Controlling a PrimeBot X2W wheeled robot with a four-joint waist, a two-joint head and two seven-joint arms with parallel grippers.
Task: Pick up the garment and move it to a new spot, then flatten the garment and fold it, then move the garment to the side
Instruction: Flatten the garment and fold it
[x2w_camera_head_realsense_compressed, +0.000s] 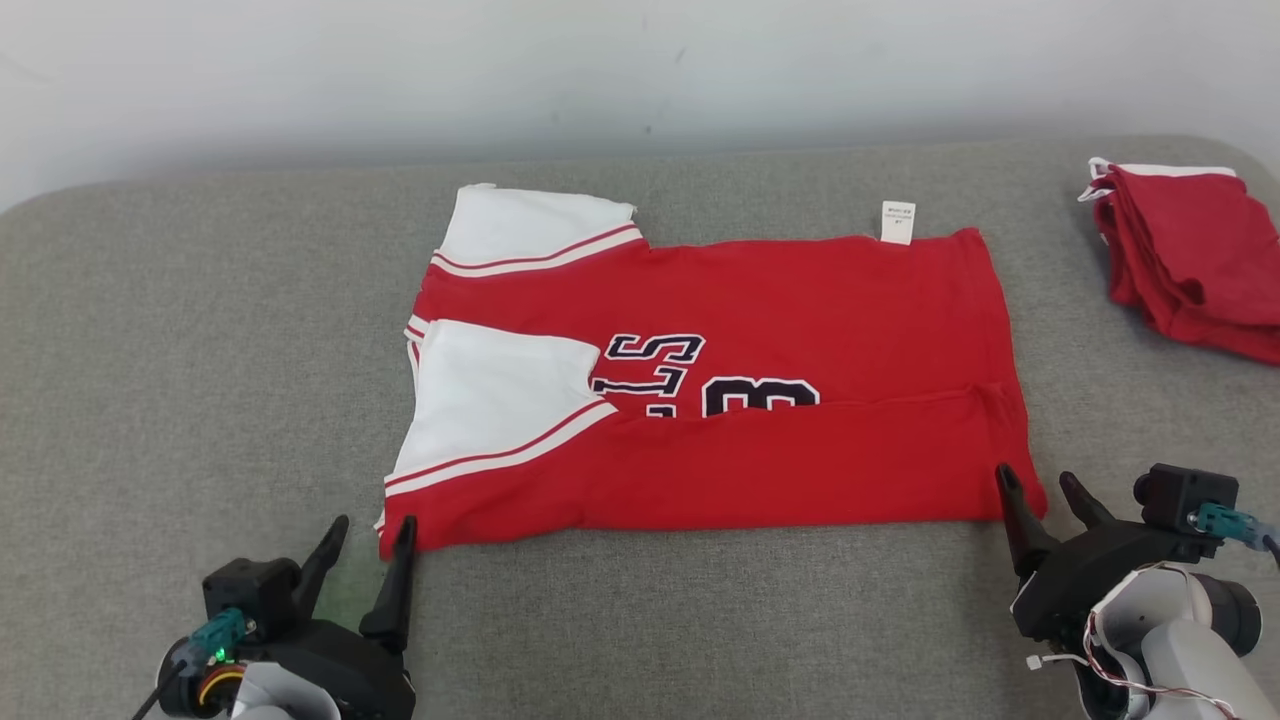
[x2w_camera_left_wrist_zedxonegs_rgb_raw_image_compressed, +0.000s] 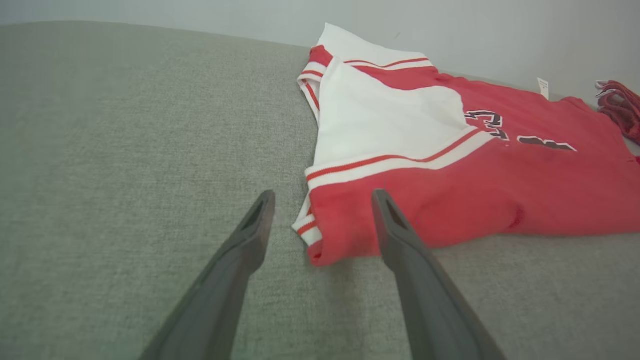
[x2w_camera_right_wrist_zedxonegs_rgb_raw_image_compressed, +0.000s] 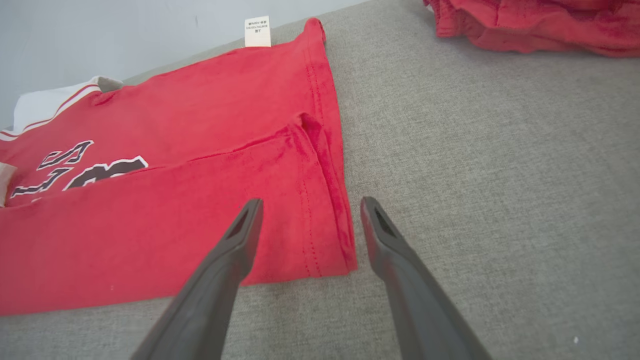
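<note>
The left gripper (x2w_camera_head_realsense_compressed: 372, 525) stands spread wide and grips nothing. The near corner of the red garment (x2w_camera_head_realsense_compressed: 800, 300) lies just ahead of its fingertips and partly between them. In the left wrist view its right-hand finger overlaps the red hem, while the other finger sits over the bare grey padded surface (x2w_camera_head_realsense_compressed: 200, 350); whether either finger touches the cloth I cannot tell. The right gripper (x2w_camera_head_realsense_compressed: 1035, 478) is likewise parted and empty. The garment's other near corner lies between its fingers: one finger is over the folded red edge, the other over plain grey fabric beside it. From both grippers the garment stretches away as a flat, wide band. Its near edge is doubled back over part of the dark lettering (x2w_camera_head_realsense_compressed: 700, 378). A white sleeve (x2w_camera_head_realsense_compressed: 490, 390) with red stripes lies just beyond the left gripper. A small white label (x2w_camera_head_realsense_compressed: 897, 222) pokes out at the far edge, well beyond the right gripper. Farther off, to the right gripper's outer side, a pile of folded red clothing (x2w_camera_head_realsense_compressed: 1200, 260) lies apart from the garment.
</note>
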